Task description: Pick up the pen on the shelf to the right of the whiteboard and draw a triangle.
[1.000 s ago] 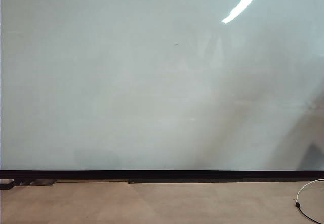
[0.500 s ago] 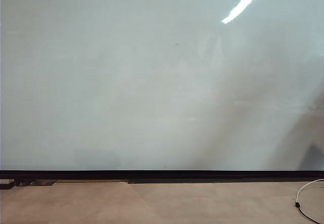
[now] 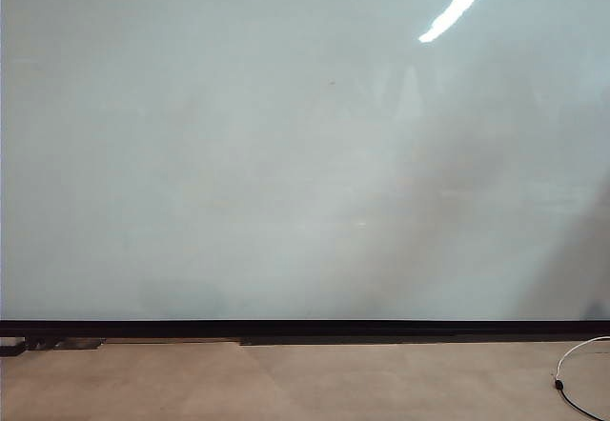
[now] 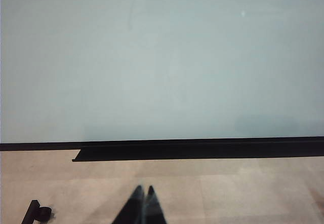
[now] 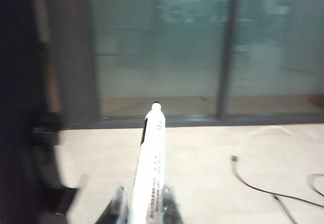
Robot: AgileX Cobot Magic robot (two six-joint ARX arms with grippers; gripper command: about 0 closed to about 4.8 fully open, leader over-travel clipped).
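Pen (image 5: pixel 151 158): clamped between the fingers of the right gripper (image 5: pixel 144 203), barrel running straight out ahead of the wrist, dark tip foremost; probably held this way so the tip can meet the board first.
Right gripper: closed on the pen's lower barrel, one translucent finger on each side; off the whiteboard, aimed at glass panels and a pale floor, and absent from the exterior view.
Whiteboard (image 3: pixel 286 154): fills most of the exterior view, glossy, pale grey-white, bare of any line.
Triangle: not yet drawn; no stroke visible on the board.
Stage: pen in hand, likely being carried toward the board; drawing not begun.
Left gripper (image 4: pixel 143 191): two dark fingertips pressed together, holding nothing, low over the floor and facing the board; apparently parked out of the way.
Board edge (image 3: pixel 305 328): black strip along the bottom, meeting the floor.
Floor (image 3: pixel 286 383): beige, smooth, faint tile seams.
Cable (image 3: pixel 572 373): thin loop near the right of the exterior view, on the floor.
Light: bright streak (image 3: pixel 462 2) reflected high on the board, soft grey shadow at the lower right.
Room by the pen: dark frame and glass, blurred in the right wrist view.
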